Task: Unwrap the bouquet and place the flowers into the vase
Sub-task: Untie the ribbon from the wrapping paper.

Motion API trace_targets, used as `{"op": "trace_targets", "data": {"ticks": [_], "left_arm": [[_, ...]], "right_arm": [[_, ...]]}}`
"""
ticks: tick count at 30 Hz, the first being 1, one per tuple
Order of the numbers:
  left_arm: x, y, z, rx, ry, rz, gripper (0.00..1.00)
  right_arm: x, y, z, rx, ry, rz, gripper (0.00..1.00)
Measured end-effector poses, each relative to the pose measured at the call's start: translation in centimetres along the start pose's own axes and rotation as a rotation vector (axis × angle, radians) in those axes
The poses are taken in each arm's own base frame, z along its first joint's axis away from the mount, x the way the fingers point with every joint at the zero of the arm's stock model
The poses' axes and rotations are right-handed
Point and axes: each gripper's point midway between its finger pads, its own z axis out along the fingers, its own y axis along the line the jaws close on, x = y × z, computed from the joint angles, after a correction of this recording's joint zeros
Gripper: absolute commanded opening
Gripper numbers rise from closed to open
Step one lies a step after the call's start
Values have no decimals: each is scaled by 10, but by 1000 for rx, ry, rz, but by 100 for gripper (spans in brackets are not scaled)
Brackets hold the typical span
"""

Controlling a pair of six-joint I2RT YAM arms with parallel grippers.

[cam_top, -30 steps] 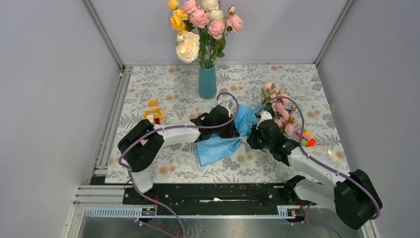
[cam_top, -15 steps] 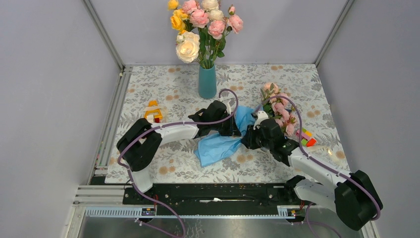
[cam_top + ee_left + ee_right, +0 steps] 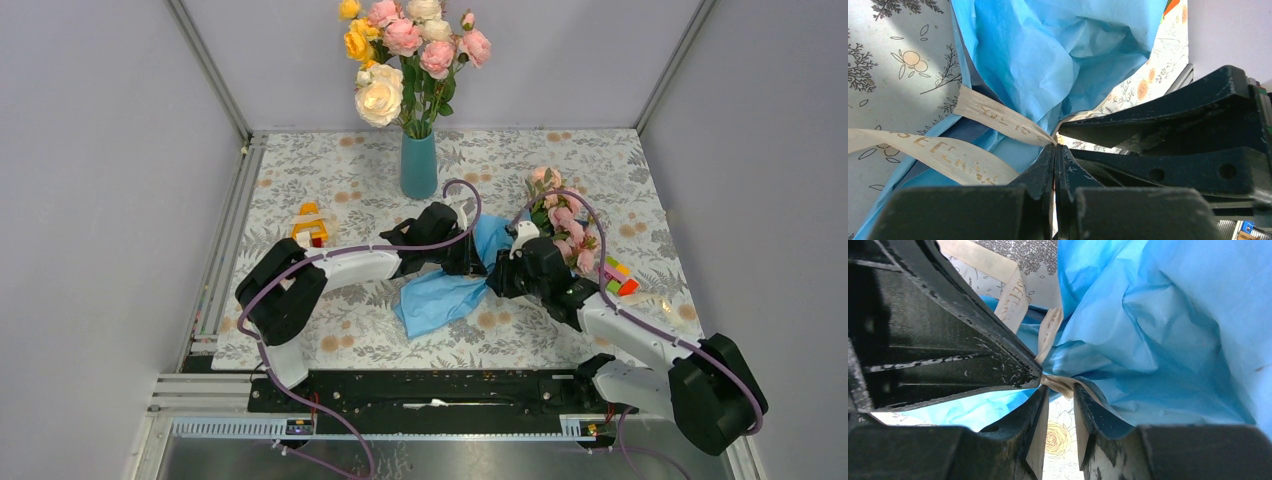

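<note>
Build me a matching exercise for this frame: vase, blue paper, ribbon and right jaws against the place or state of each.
Things:
1 vase
2 blue paper
3 ribbon
4 right jaws

Place or state:
A pinched in the shut left jaws
B standing upright at the back
C slightly apart
D crumpled, partly spread out

Pairs: 1-B, 2-D, 3-A, 4-C
</note>
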Motion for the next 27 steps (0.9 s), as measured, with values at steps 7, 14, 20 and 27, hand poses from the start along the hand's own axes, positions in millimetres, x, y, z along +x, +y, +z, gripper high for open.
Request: {"op": "trace_targets", "data": {"ticks": [7, 14, 20, 27], "left_arm": [[0, 0, -1, -3, 5, -2, 0], [-3, 2, -1, -5, 0, -7, 0], [-6, -1, -2, 2, -7, -5, 0], [-12, 2, -1, -20, -37, -7, 7]], "right_arm": [[2, -3, 8, 13, 13, -10, 32], [-1, -3, 14, 15, 15, -19, 21], [-6, 0, 19, 6, 1, -26, 0], [-14, -8, 16, 83, -49, 18, 0]]}}
